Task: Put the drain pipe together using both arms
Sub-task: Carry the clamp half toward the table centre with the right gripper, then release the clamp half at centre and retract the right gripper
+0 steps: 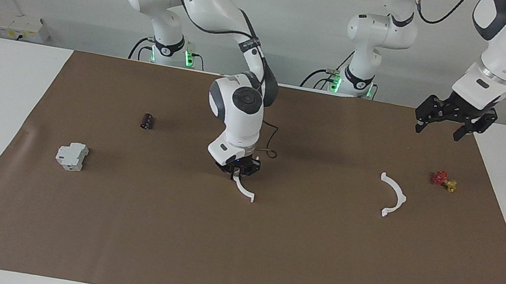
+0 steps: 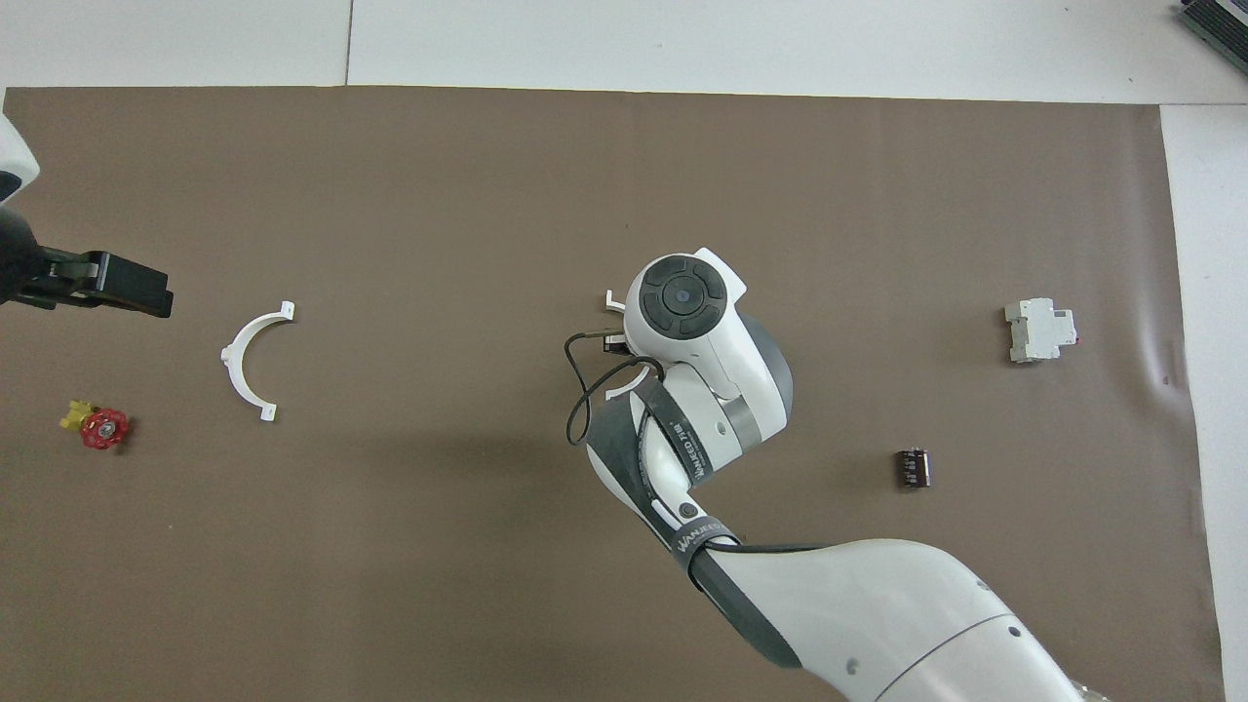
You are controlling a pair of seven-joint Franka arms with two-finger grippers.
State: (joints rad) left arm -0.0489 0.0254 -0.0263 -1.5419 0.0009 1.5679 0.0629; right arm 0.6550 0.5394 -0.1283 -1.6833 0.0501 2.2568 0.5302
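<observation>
Right pincer (image 1: 238, 171), at mid-tabletop, clamps one white half-ring (image 1: 244, 190) by its end. Left pincer (image 1: 447, 125), spread wide, waits raised over the mat's (image 1: 265, 248) corner at the left arm's end; the second half-ring (image 1: 393, 195) lies near a red valve (image 1: 444, 181).

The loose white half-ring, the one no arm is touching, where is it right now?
The half-ring lies flat on the brown mat toward the left arm's end of the table, beside the small red and yellow valve.
</observation>
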